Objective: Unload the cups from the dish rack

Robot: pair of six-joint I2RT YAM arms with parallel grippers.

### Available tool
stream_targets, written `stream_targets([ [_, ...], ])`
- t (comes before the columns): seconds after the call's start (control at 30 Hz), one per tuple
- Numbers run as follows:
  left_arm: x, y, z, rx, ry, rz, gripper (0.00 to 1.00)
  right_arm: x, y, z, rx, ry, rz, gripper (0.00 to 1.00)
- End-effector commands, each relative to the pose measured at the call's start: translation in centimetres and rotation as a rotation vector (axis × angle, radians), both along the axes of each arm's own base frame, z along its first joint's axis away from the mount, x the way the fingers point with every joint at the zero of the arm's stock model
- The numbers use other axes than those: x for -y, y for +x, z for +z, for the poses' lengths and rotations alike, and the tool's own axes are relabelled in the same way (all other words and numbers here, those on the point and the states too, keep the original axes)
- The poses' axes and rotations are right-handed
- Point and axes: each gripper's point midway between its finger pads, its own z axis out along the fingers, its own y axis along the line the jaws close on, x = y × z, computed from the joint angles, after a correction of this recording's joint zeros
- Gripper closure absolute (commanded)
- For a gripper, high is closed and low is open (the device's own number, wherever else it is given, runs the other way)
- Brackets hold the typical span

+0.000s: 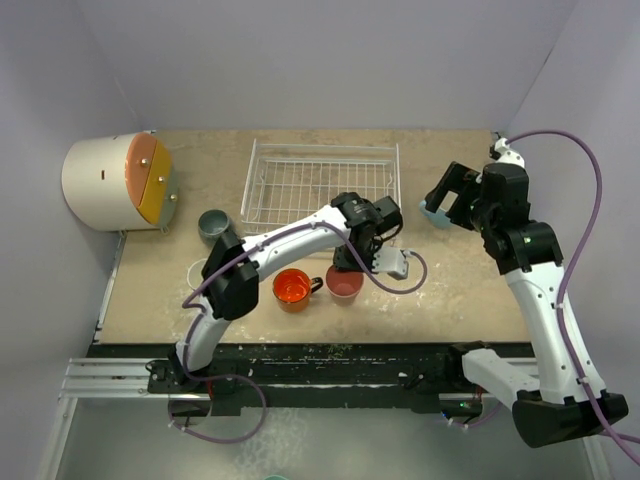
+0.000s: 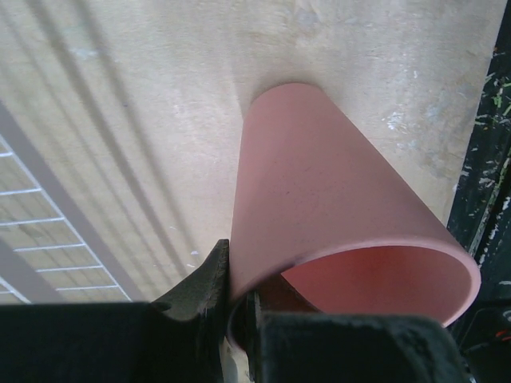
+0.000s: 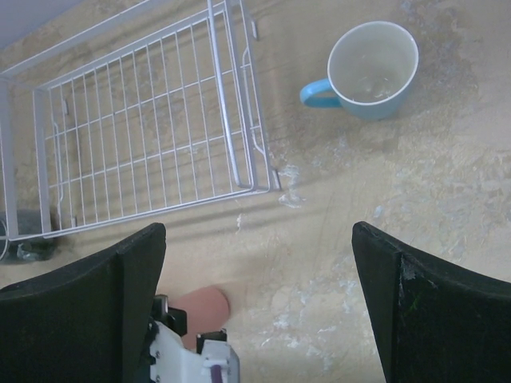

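Five cups visible, all outside the dish rack [image 1: 320, 185]. Left gripper [image 2: 238, 305] is clamped on the pink tumbler [image 2: 335, 199] at its rim, near side of the rack, just right of the orange mug [image 1: 292, 290]. Can't tell if the tumbler's base touches the table [image 1: 460, 290]. Right gripper [image 3: 257, 231] fingers wide apart, holding nothing, near the light blue mug [image 3: 374, 68], which stands upright right of the rack. Grey-teal mug [image 1: 213, 224] stands left of the rack.

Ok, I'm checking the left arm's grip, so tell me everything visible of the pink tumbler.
The pink tumbler is plain, matte, plastic-looking, handleless and empty, tapering to a narrower base. It looks upright on the table, outside the rack, right of the orange mug. The left gripper pinches its rim, one finger inside, one outside.
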Motion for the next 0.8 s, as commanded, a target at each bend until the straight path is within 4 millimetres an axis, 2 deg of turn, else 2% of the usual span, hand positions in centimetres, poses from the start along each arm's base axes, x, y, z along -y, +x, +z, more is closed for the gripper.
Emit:
stream_targets([
  [0.0, 0.6, 1.0, 3.2, 0.039, -0.135, 0.023, 0.99, -0.1, 0.0, 0.8, 0.032, 0.014, 0.006, 0.00],
  [0.1, 0.1, 0.5, 2.5, 0.018, -0.108, 0.033, 0.73, -0.1, -0.1, 0.8, 0.035, 0.017, 0.006, 0.00],
  [0.17, 0.2, 0.4, 2.5, 0.017, -0.117, 0.039, 0.50, -0.2, -0.1, 0.9, 0.039, 0.021, 0.009, 0.00],
  [0.2, 0.3, 0.4, 2.6, 0.019, -0.125, 0.036, 0.36, -0.2, -0.2, 0.9, 0.037, 0.022, 0.010, 0.00],
  [0.23, 0.3, 0.4, 2.8, 0.021, -0.130, 0.034, 0.32, -0.2, -0.2, 0.9, 0.040, 0.024, 0.010, 0.00],
  [0.3, 0.5, 0.5, 3.0, 0.027, -0.137, 0.030, 0.07, -0.3, -0.3, 1.1, 0.046, 0.028, 0.012, 0.00],
  [0.33, 0.5, 0.7, 3.1, 0.034, -0.137, 0.032, 0.02, -0.3, -0.3, 1.2, 0.047, 0.029, 0.013, 0.00],
  [0.47, 0.8, 1.5, 4.9, 0.081, -0.162, 0.042, 0.00, -0.3, -0.4, 1.5, 0.055, 0.031, 0.013, 0.00],
  [0.57, 0.8, 2.6, 7.5, 0.160, -0.203, 0.064, 0.01, -0.2, -0.3, 1.7, 0.061, 0.026, 0.011, 0.00],
  [0.63, 0.7, 3.8, 10.0, 0.251, -0.237, 0.098, 0.01, 0.0, -0.3, 2.2, 0.083, 0.017, 0.008, 0.00],
  [0.77, -1.1, 7.2, 17.2, 0.519, -0.323, 0.226, 0.01, 2.0, -0.2, 2.7, 0.102, -0.063, -0.069, 0.00],
])
